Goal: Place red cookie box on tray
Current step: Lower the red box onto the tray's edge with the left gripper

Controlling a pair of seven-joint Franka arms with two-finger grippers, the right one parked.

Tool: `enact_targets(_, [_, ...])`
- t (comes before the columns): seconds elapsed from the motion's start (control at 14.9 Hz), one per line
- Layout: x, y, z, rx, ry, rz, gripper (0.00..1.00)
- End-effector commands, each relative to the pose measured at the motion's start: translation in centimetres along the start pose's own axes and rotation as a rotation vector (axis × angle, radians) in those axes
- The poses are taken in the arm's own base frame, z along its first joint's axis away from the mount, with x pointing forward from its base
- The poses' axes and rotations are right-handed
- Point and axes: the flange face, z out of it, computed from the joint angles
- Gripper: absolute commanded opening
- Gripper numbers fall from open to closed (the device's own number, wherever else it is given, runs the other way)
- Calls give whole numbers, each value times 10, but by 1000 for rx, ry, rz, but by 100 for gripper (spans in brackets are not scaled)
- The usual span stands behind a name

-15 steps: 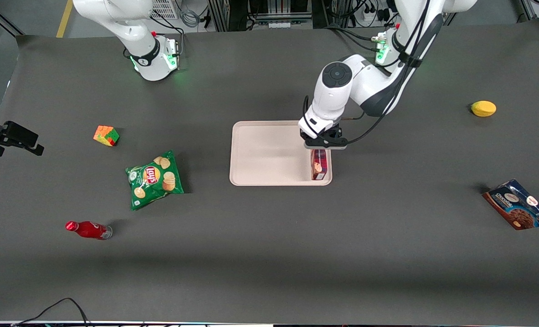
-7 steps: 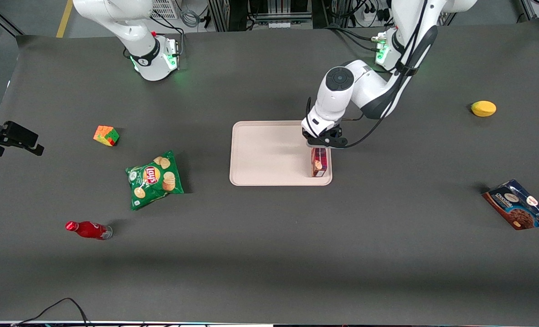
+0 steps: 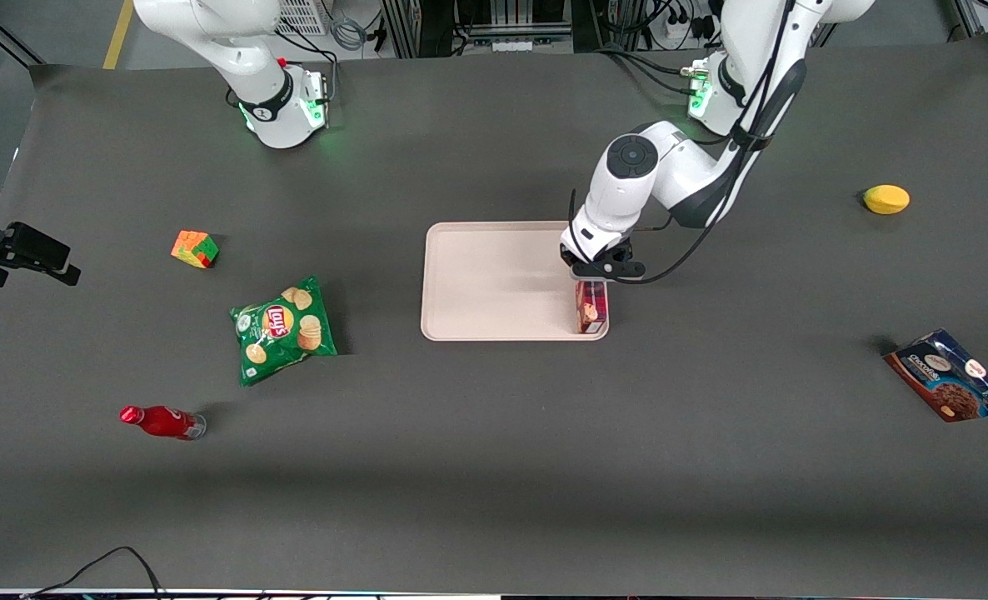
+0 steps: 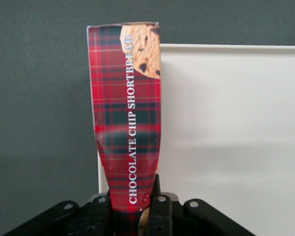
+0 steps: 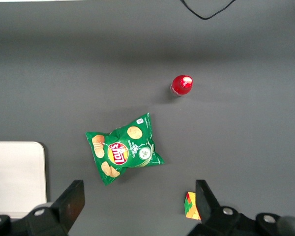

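Red plaid cookie box stands in the tray at its working-arm edge, gripped by the claw above it.

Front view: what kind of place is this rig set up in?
Likely a robotics lab bench: a dark mat-covered table, cabling and equipment racks along its edge, and test items. The left claw holds the red cookie box at the tray edge.

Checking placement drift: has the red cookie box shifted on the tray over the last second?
Yes. The red cookie box, held in the claw, has slid toward the tray edge at the working arm's end, slightly nearer the front camera.
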Motion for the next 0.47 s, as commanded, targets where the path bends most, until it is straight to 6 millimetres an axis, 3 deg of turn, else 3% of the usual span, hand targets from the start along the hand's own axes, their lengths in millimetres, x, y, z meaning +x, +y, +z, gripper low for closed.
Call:
enact_targets(0.0, [4,4,-1,-4,19,-8,29])
enact_targets(0.07, [6,3,1,-3,18,-11,61])
enact_targets(0.2, [6,4,0,-2,18,-10,97])
enact_targets(0.4, [6,6,-3,-5,24,-7,100])
